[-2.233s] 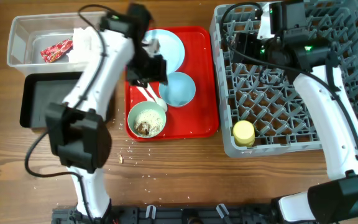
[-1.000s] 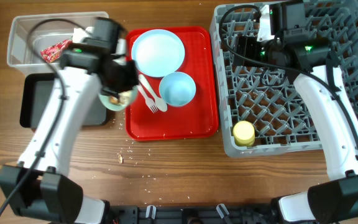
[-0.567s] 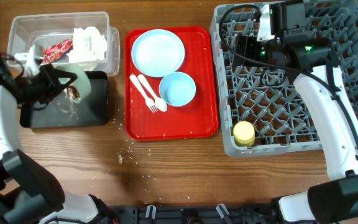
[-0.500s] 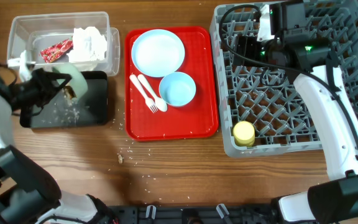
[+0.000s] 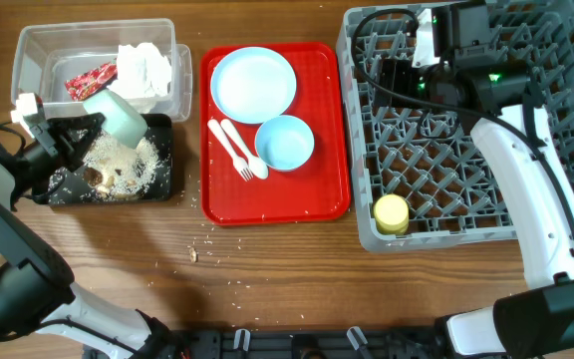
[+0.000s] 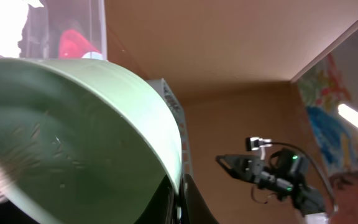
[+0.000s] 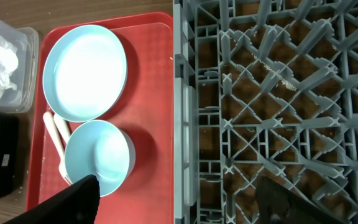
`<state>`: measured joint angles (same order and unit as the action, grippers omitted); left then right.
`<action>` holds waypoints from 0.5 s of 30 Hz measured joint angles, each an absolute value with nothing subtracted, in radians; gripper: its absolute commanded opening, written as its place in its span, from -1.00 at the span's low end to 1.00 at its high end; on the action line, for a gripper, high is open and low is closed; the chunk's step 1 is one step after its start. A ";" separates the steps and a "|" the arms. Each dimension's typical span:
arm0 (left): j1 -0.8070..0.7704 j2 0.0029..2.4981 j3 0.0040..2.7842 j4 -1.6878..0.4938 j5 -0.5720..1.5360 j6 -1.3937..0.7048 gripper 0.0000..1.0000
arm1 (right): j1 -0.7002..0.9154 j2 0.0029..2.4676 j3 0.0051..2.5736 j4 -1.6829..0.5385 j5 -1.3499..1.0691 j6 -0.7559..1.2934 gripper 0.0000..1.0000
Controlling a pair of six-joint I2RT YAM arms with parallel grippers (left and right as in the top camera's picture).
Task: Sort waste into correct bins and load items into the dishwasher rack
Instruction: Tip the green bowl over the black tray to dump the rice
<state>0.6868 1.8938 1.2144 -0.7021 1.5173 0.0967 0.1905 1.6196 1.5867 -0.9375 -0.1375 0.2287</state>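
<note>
Tipping: your left gripper is clamped on pale green bowl over black tray at 9 o'clock, scraps inside | right gripper spread above rack | seemingly done: wrapper, tissue, yellow cup | pending: plate, blue bowl, fork, spoon

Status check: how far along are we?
Done: red wrapper and tissue in the clear tub, yellow cup in the rack, food scraps in the black tray. In hand: left gripper holds the tipped green bowl over that tray. Left: that bowl, plate, blue bowl, fork, spoon.
</note>
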 measured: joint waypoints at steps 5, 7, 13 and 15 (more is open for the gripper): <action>0.694 1.894 1.214 -0.702 1.541 -0.004 -0.92 | 0.191 1.620 1.587 -0.947 -0.138 0.229 0.66; 0.694 1.894 1.214 -0.702 1.543 -0.041 -0.92 | 0.191 1.620 1.587 -0.947 -0.138 0.225 0.65; 0.694 1.894 1.214 -0.702 1.543 -0.144 -0.92 | 0.191 1.620 1.587 -0.949 -0.138 0.203 0.66; 0.694 1.894 1.214 -0.702 1.543 -0.161 -0.92 | 0.191 1.620 1.587 -0.947 -0.138 0.203 0.64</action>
